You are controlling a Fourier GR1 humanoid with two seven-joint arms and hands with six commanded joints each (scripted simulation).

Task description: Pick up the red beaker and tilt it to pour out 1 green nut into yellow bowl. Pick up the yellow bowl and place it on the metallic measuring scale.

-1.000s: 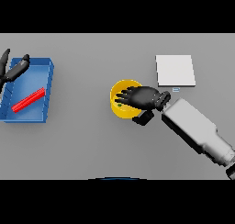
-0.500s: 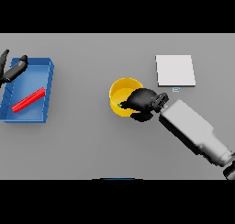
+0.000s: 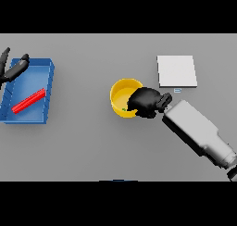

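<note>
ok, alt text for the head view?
The right hand grips the near-right rim of the yellow bowl, a green nut inside; the measuring scale lies beyond. Left hand hangs open over the blue tray holding the red beaker.

Right arm reaches in from the lower right of the frame, forearm angled up toward the centre, and the right hand (image 3: 146, 102) sits just right of centre, fingers curled tight into a closed grasp. Far left edge, upper part: the left hand (image 3: 10, 68), fingers relaxed and spread.
</note>
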